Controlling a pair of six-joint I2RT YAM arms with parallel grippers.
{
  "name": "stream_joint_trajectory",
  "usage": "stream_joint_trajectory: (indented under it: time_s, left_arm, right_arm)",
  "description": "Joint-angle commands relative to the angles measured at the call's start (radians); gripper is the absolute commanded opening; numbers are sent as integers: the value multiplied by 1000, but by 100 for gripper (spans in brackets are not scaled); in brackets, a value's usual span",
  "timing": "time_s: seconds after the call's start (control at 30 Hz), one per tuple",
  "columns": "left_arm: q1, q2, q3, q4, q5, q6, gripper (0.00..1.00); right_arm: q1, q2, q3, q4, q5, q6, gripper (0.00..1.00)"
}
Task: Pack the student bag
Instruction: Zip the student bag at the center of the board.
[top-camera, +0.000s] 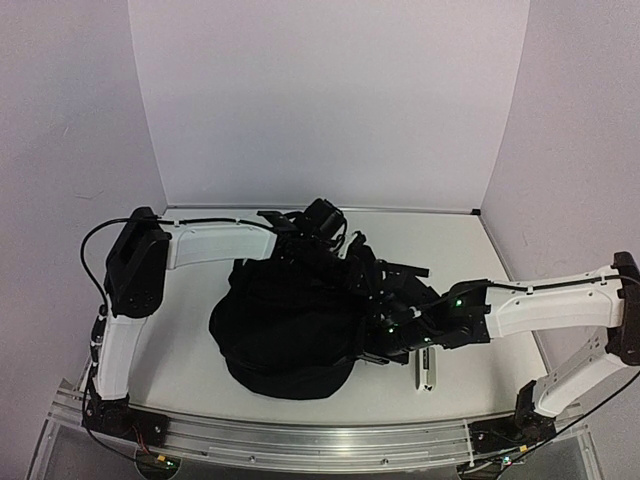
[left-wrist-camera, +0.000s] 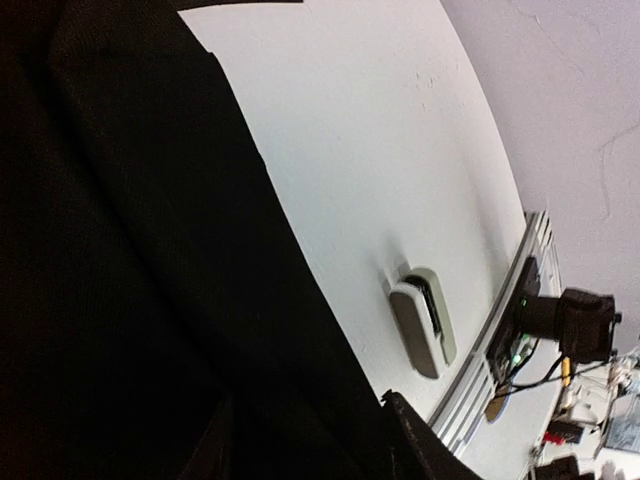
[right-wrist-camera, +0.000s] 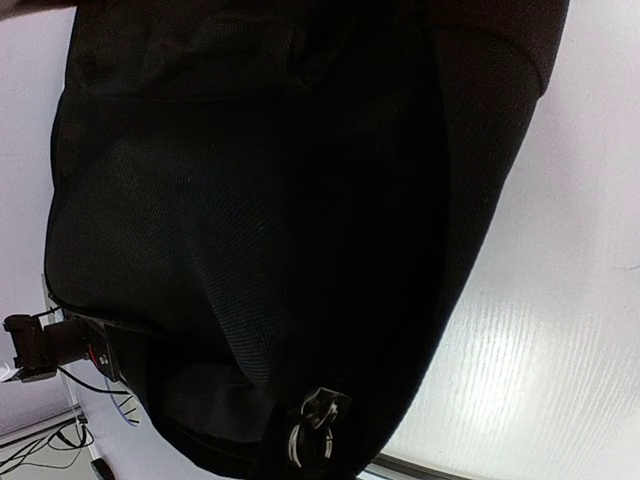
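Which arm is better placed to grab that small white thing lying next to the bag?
Right, probably. The small white object lies on the table close to the right gripper, to the right of the bag. The left gripper is across the bag at its far edge.

"Where's the student bag (top-camera: 285, 335) sitting?"

"Middle of the table (top-camera: 185, 370), with its straps (top-camera: 385, 270) trailing off behind it to the right."

"And that small item (top-camera: 427, 368)?"

"Flat on the table just right of the bag, apart from it, in front of the right arm's wrist."

"The arms?"

"The left gripper (top-camera: 325, 232) is over the bag's far side. The right gripper (top-camera: 378, 335) is against its right flank. The rail (top-camera: 300, 440) runs along the near edge, in front of everything."
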Motion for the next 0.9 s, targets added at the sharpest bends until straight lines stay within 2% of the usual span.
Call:
stream_joint_trajectory:
  time_s: [0.0, 0.13, 0.27, 0.47, 0.73, 0.87]
  left_arm:
    - [-2, 92, 104, -28, -3, -18, 34]
    - [0, 170, 150, 7, -28, -13, 17]
    - [17, 236, 181, 51, -55, -20, 9]
    - [60, 247, 134, 195, -30, -34, 6]
    - [117, 262, 143, 277, -60, -20, 4]
    - [144, 282, 195, 291, -67, -13, 4]
  right_arm:
    - [-5, -41, 5, 29, 12, -16, 0]
    - [15, -30, 27, 34, -25, -47, 0]
    - [64, -13, 61, 36, -60, -66, 0]
    - [137, 67, 144, 48, -120, -91, 0]
    - [183, 159, 255, 126, -174, -101, 0]
    - [197, 224, 282, 185, -210, -107, 0]
